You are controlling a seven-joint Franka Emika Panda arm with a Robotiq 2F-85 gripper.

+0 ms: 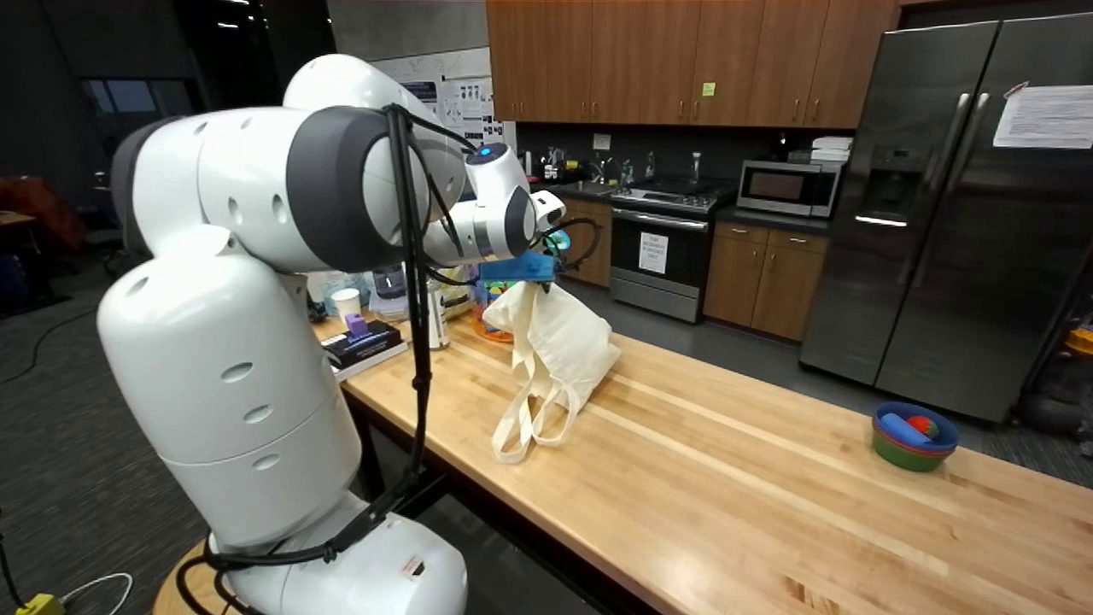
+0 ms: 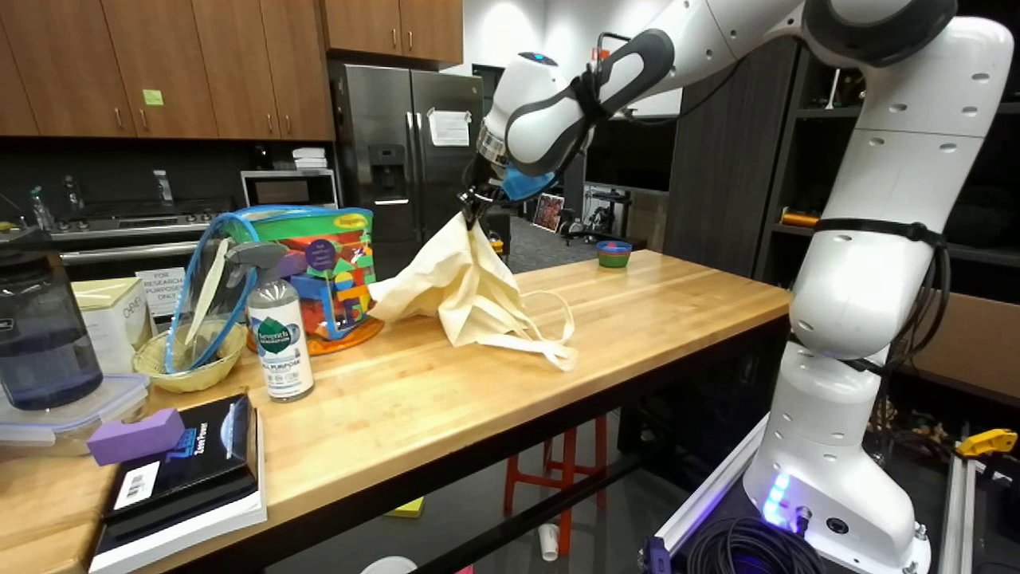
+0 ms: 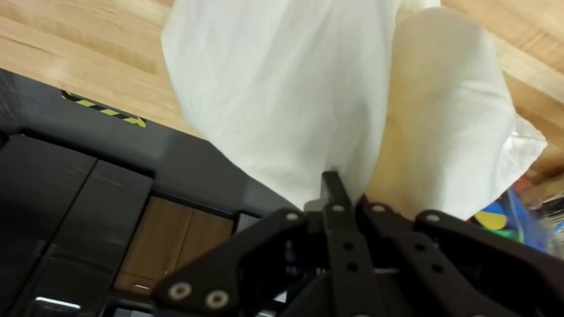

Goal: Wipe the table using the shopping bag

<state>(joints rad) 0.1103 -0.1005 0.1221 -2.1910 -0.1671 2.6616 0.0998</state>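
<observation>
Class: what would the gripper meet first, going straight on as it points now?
Pointing downward, the gripper would likely push first into the shopping bag hanging from it, then the table beneath; the depth is unclear.

Spray bottle point(image 2: 279, 343) observed upright beside woven basket point(image 2: 188, 378), purple block point(image 2: 137, 436) nearby, nested bowls point(image 1: 907, 455) well apart, and refrigerator doors point(image 1: 973, 256) found closed.

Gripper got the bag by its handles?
No, the gripper pinches the body of the bag, while its loop handles droop to the table.

The table point(image 1: 751, 495) is topped by 1 spray bottle point(image 2: 280, 339), 1 basket point(image 2: 185, 380), stacked bowls point(image 1: 909, 459) and the shopping bag's point(image 2: 470, 279) handles point(image 2: 522, 343).
</observation>
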